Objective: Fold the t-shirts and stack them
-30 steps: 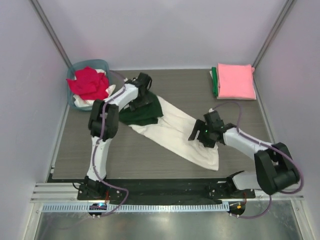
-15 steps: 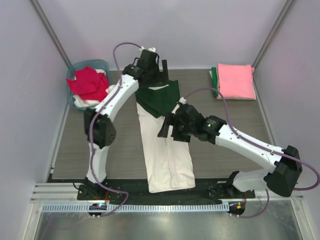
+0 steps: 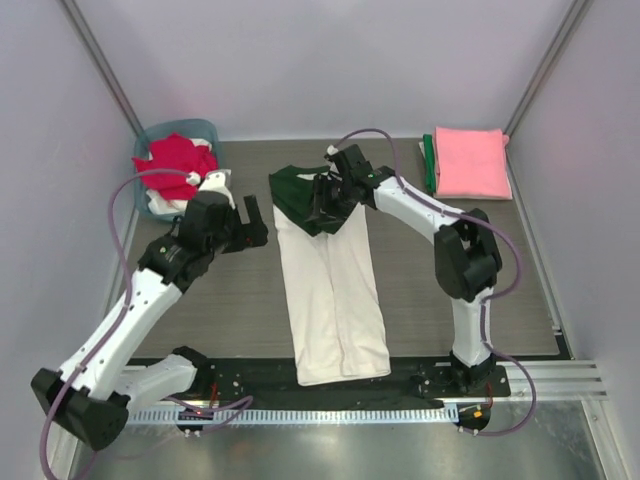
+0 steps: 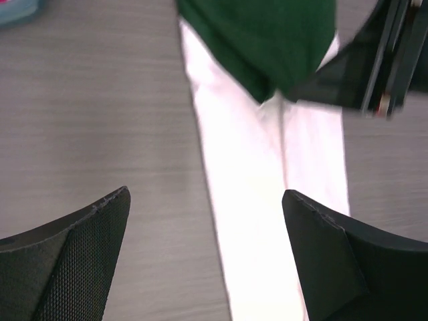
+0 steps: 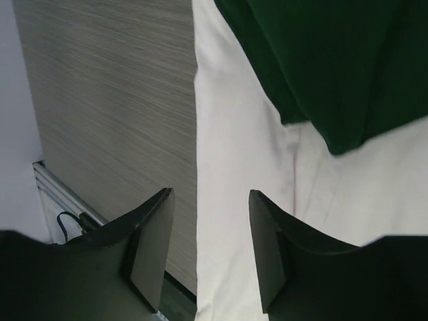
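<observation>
Cream shirt (image 3: 335, 290) lies flat mid-worktop (image 3: 230, 310) as a narrow strip, long axis 12–6, green end at 12. Left fingers (image 3: 250, 222) spread wide, empty, hovering at its 9 o'clock. Right fingers (image 3: 322, 200) apart, nothing between them, over the green end. Pink shirt (image 3: 470, 160) folded at 2 o'clock. Red shirt (image 3: 178, 165) in basket (image 3: 150, 135) at 10.
</observation>
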`<state>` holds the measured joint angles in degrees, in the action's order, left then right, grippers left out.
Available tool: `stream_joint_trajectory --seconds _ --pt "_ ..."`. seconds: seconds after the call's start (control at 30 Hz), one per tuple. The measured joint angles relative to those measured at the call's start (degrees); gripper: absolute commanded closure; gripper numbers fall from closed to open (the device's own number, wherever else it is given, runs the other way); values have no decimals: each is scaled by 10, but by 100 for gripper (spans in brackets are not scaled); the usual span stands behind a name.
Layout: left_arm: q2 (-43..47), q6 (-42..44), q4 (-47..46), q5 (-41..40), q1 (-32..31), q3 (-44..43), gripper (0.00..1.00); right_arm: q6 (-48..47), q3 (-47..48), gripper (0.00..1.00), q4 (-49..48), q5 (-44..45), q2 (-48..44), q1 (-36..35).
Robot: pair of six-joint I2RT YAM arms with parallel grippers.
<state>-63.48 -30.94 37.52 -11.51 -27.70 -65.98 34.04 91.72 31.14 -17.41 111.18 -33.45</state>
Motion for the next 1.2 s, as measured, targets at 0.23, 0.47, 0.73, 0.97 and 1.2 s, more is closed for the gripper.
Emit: stream_joint_trajectory --seconds 0.23,0.47,0.73,0.97,1.2 --pt "166 -14 53 -26 0 108 5 -21 119 70 -57 -124 187 47" --pt "249 -15 79 -46 0 150 5 20 173 78 -116 -226 299 88" --pt "213 -25 83 -34 0 170 6 156 234 68 -263 -238 374 119" --pt "199 -52 87 -22 0 170 6 218 316 21 -320 -248 418 123" --pt "200 -111 87 20 0 177 8 202 302 8 -288 -238 355 124"
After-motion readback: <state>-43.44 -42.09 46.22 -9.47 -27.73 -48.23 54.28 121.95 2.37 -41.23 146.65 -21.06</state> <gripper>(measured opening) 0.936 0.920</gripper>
